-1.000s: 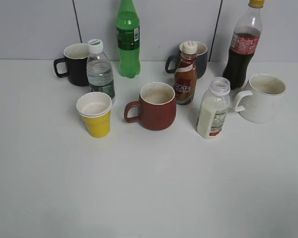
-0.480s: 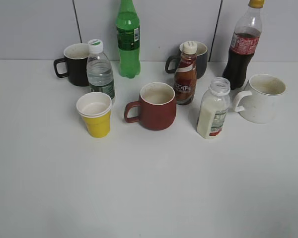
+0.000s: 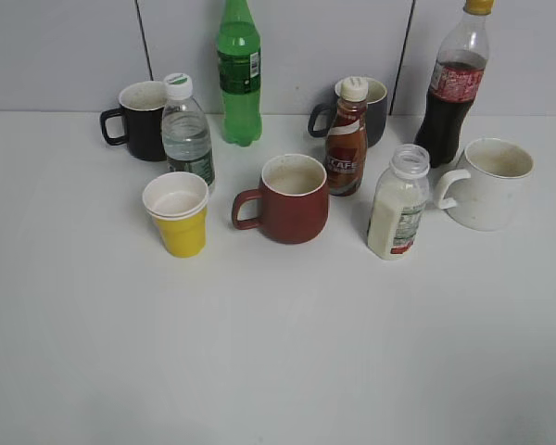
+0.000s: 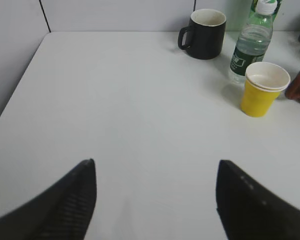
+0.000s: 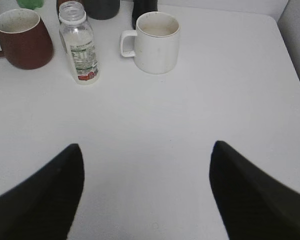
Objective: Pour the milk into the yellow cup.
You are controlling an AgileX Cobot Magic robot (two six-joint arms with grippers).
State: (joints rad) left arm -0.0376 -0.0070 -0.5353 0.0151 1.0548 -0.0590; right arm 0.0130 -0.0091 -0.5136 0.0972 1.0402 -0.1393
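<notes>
Closest to each wrist camera are the claws themselves: the left gripper has its two dark fingers spread wide apart over bare white table, holding nothing, and the right gripper likewise stands with its fingers well apart and nothing between them. Neither arm shows in the exterior view. Farther out on the table, the yellow cup stands upright on the left side, its white inside facing up, well apart from the left gripper in the left wrist view. To its right stands the dark red mug, handle turned toward the cup, and right again the milk, white liquid filling most of a small clear capless bottle that stands upright, near but not touching the white mug beside it. In the right wrist view the milk sits between the dark red mug and the white mug, well ahead of the open fingers. Just behind the yellow cup is the clear water bottle with its white cap, and behind the red mug the brown coffee bottle. At the back, along the wall, stand a black mug, a green bottle, a dark grey mug partly hidden by the coffee bottle, and a cola bottle.
</notes>
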